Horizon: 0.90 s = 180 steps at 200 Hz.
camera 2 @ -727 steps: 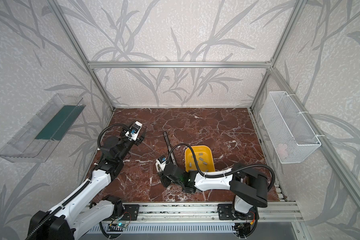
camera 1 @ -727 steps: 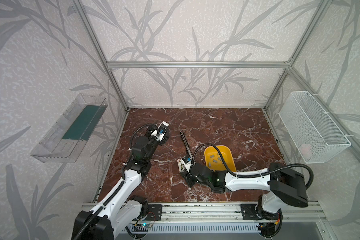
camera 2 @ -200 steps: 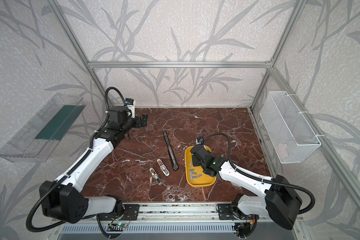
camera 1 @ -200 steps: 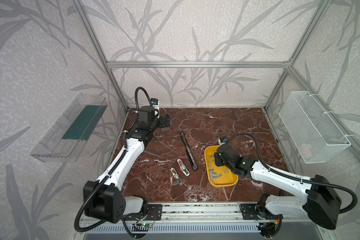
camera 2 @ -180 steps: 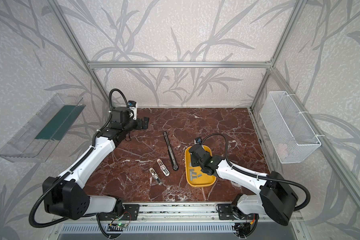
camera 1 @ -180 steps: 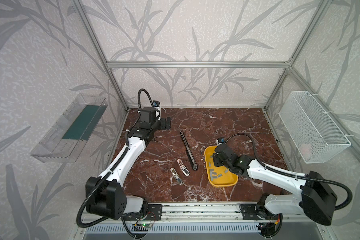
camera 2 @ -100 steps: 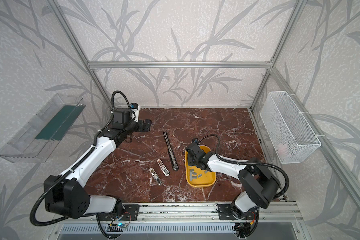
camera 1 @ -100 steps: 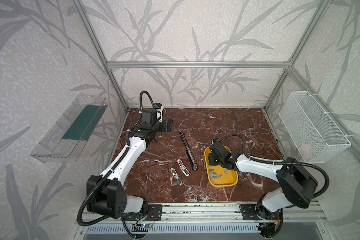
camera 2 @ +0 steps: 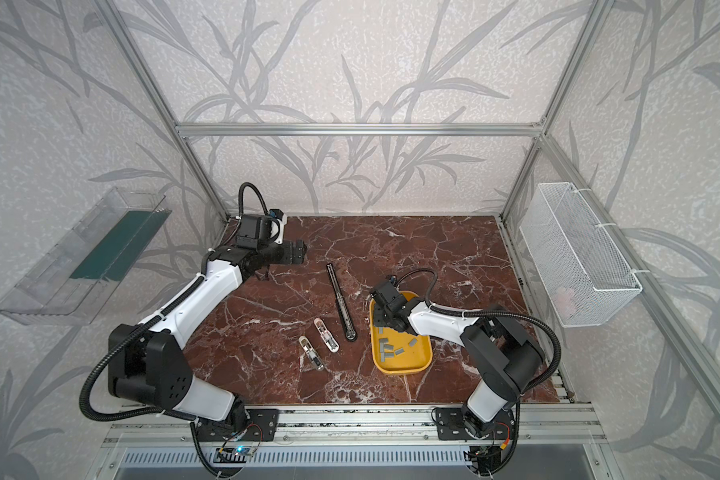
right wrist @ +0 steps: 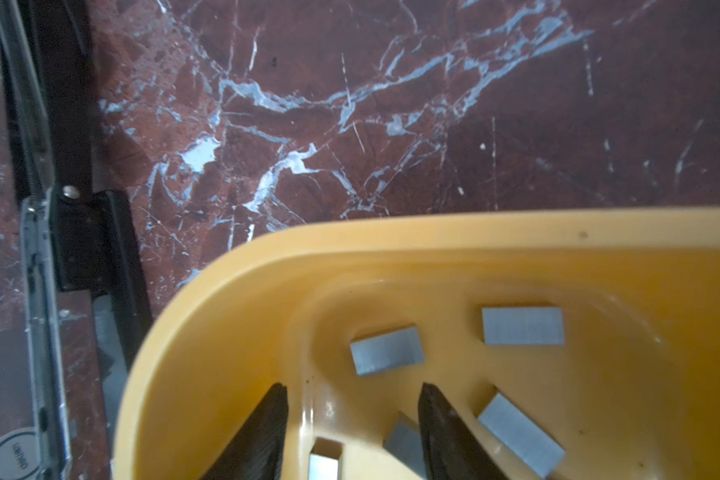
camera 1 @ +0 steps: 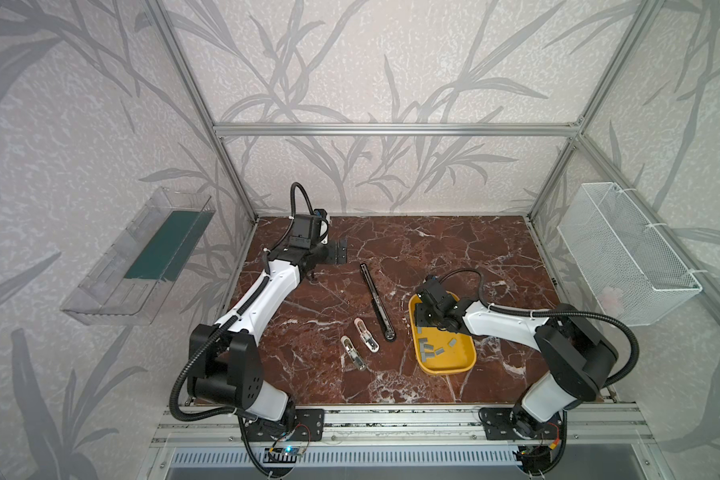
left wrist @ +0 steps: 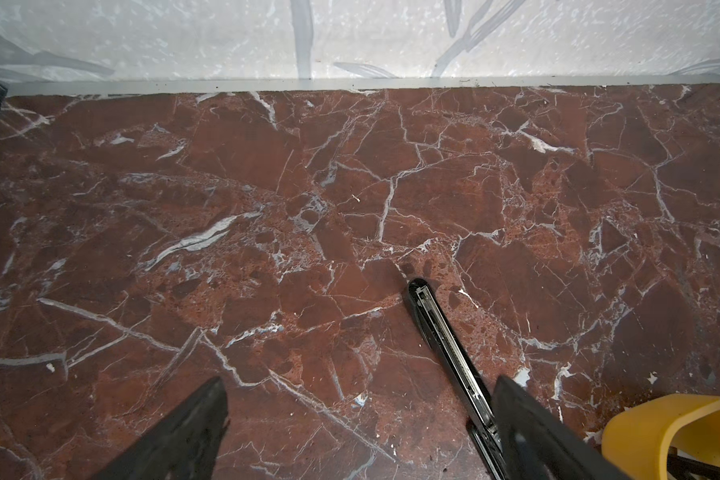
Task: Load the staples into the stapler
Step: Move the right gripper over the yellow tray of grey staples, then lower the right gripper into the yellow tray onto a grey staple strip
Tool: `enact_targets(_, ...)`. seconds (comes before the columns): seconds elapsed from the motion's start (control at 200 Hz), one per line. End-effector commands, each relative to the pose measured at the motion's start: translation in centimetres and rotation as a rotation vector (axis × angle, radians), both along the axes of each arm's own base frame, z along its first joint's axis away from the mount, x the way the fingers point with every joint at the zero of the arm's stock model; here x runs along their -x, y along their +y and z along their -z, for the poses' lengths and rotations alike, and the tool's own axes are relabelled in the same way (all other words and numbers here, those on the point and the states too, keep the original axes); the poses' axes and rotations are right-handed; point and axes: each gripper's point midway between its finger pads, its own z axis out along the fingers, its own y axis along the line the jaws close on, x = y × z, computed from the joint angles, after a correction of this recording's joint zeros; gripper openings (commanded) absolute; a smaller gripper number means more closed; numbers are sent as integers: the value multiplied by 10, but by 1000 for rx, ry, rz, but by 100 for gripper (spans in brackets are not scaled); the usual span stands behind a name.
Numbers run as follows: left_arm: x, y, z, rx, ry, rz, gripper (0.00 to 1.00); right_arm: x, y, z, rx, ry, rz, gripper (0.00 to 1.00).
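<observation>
Grey strips in that yellow tray (camera 1: pixel 445 370), are those the staples (camera 1: pixel 427 351)?

— Yes. In both top views they lie loose on its floor, on the right side of the table (camera 1: pixel 433 249). Most sit in a small cluster about the tray's middle.

— And your right tool?

— My right tool (camera 1: pixel 424 318) is dipped into the far left part of the tray, on the far side of that cluster. My wrist camera shows its jaws partly apart with nothing clamped between them. One strip lies just past the fingertips (right wrist: pixel 267 424), apart from them. Another lies beside the outer face of one finger. A small one shows on the tray floor in the gap further back, touching neither finger as far as I can tell.

— Where is the stapler?

— The long black stapler (camera 1: pixel 377 303) lies opened flat on the table just left of the tray, apart from it, running far to near. Two small pale staplers (camera 1: pixel 366 334) lie left of its near end.

— Your left tool?

— My left tool (camera 1: pixel 341 251) hangs over the far left of the table, jaws spread wide and holding nothing, well apart from the staples.
</observation>
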Motion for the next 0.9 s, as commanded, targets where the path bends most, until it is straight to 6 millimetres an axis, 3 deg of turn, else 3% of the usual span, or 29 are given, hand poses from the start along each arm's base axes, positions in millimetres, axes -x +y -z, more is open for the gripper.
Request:
enact_targets(0.0,-3,-3,-10,44,-4,-20,99,-10,5,-2,-27,1,25,53)
enact_targets(0.125,-2,-5,-10,54,-15,-14,99,-15,6,2,-40,24,36,53)
enact_targets(0.17,-1,-4,-10,46,-19,-15,99,-14,5,13,-24,51,38,53)
enact_targets(0.515,-1,-4,-17,41,-41,-11,99,-19,6,21,45,79,-1,51)
enact_targets(0.665,0,-2,-20,35,-53,-11,99,-17,-5,21,192,80,2,44)
enact_targets(0.895,1,-4,-22,43,-64,-2,99,-6,-23,25,367,120,13,42)
